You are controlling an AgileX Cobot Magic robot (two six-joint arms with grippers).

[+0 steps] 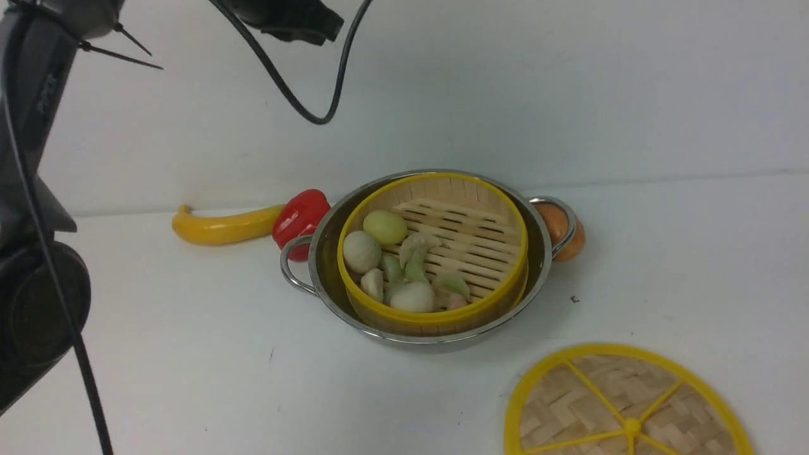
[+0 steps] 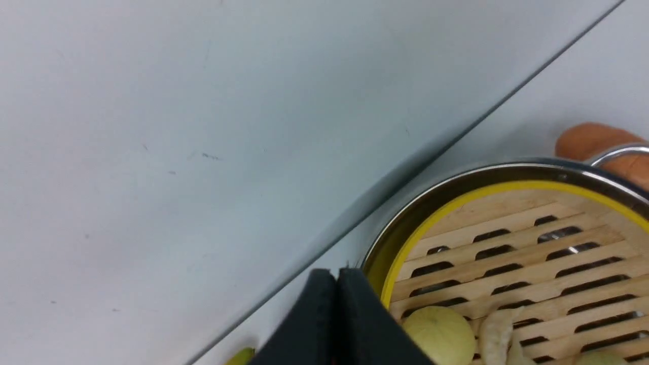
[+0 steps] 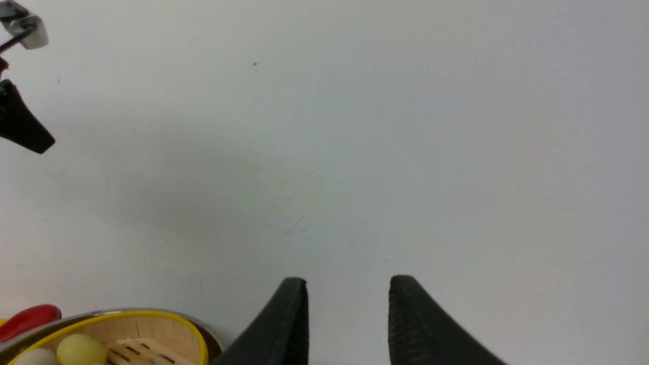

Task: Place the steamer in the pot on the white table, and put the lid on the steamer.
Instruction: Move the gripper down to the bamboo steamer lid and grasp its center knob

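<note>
Your black left pincer [image 2: 335,275] shows both fingers pressed flat together, gripping nothing; your black right pincer [image 3: 350,280] has its ribbed fingers parted, empty too.

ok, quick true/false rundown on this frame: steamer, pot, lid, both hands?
1. The steamer sits inside the pot. True.
2. The lid covers the steamer. False: the lid lies flat on the table, nearer the robot and to the pot's right.
3. The left hand is shut, holding nothing. True.
4. The right hand grips the lid. False: the right hand is open and empty.
5. The red pepper lies to the pot's right. False: the red pepper and banana lie to its left.
</note>
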